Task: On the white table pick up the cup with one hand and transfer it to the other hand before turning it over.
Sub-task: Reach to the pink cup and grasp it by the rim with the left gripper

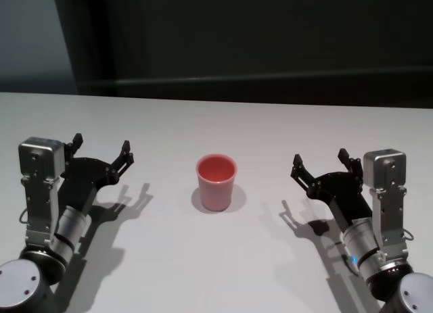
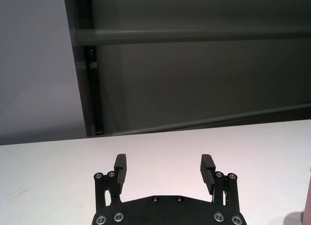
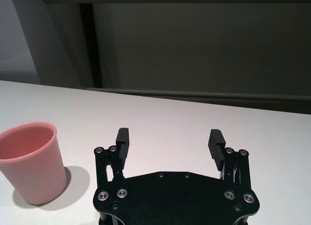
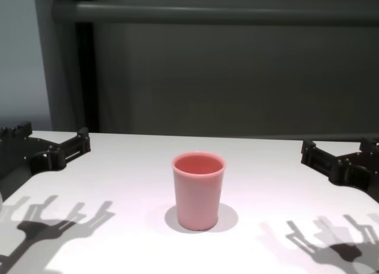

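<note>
So here's where I'm at: the cup (image 1: 216, 182) sits upright, mouth up, dead centre of the head view, a bit below the middle of the frame, standing on the white desk (image 1: 203, 124). It's pink, plain, no handle, rim wider than the base, and nothing's inside that I can see. In the chest view the cup (image 4: 199, 190) is centre frame too, slightly below the middle, with a soft shadow pooled around its base.

My left gripper (image 1: 101, 149) is at the left edge of the head view, about mid-height, hovering over the desk and well apart from the cup. Its jaws are spread wide with nothing between them. The left wrist view backs that up: left gripper (image 2: 164, 170) at the bottom centre of the frame, both fingers standing apart over bare desk, and just a sliver of pink at the lower right edge.

My right gripper (image 1: 320, 163) mirrors it on the right side of the head view, also mid-height, also well apart from the cup. Jaws wide there as well, holding nothing. In the right wrist view the right gripper (image 3: 169, 143) fills the bottom centre, and the cup (image 3: 32, 163) stands at the lower left of the frame, off to the side of the fingers and not touching them.
</note>
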{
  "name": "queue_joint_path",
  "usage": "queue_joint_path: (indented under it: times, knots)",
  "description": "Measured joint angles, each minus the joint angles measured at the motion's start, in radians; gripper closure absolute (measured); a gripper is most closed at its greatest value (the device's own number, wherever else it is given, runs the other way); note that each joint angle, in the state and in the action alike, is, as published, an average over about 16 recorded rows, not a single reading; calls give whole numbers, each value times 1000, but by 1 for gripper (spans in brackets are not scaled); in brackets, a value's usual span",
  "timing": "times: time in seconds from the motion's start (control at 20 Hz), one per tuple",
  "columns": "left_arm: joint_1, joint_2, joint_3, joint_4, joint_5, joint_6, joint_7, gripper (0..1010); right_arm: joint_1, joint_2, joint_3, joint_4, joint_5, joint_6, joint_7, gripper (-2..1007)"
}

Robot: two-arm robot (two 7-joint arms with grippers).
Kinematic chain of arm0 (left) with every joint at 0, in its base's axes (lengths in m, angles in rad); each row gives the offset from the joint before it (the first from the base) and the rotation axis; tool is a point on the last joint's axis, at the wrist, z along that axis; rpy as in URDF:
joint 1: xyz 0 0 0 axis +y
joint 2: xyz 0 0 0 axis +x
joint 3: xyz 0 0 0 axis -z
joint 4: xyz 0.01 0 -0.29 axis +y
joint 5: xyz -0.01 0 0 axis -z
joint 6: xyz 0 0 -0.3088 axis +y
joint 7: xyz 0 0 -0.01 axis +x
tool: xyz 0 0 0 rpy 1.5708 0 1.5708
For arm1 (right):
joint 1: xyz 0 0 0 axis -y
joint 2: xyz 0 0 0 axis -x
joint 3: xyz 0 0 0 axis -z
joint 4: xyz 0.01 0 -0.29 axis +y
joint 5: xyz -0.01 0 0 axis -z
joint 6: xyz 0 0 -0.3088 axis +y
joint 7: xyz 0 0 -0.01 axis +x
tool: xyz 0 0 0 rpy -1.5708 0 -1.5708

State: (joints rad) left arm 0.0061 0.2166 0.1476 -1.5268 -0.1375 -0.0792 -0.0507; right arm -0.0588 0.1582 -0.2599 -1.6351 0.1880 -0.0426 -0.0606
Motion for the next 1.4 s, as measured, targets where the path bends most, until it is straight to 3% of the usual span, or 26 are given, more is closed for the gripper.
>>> queue_joint_path:
  times: [0.95,1.2,1.4]
  knots:
    - [1,0,-4,-2,4,2,-3,9,0,0,0,0,0,0,0,3]
    - [3,10,-10,-14,20,9,-19,9,0,0,0,0,0,0,0,3]
    - [2,32,-11,-34,49,21,-45,9,0,0,0,0,0,0,0,3]
